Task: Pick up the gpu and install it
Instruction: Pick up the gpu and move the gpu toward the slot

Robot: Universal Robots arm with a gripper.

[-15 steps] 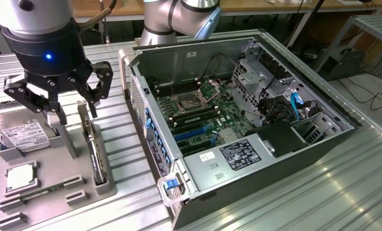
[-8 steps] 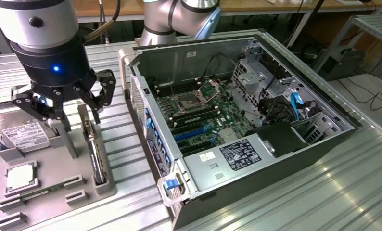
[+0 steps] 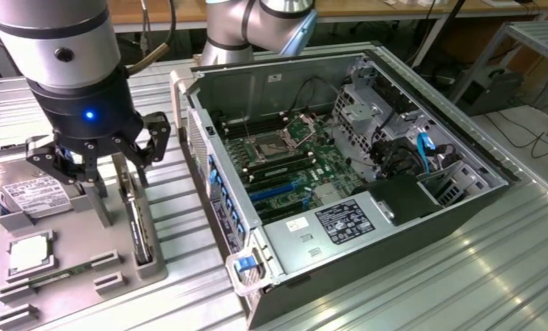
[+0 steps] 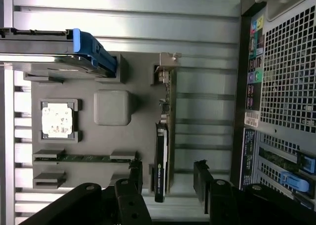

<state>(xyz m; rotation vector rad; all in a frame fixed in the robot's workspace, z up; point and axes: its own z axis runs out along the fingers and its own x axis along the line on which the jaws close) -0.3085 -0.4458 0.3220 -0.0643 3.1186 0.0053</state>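
Fingers [image 4: 201, 180] of our gripper [image 3: 103, 164] stood wide above the gpu [image 4: 161, 158], which sat on edge in a slot of the grey holder [image 4: 143, 131] on the counter [image 3: 495, 276], beside the open computer case [image 3: 348, 172]. We judged that an off-centre descent could strike the thin card's top edge, or a skewed grip could jam it in its slot.

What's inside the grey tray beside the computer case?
A silver white-labelled hard drive, a square silver chip, a green memory stick and the gpu, a thin black card on edge. In the exterior view, the open black tool covers part of the drive.
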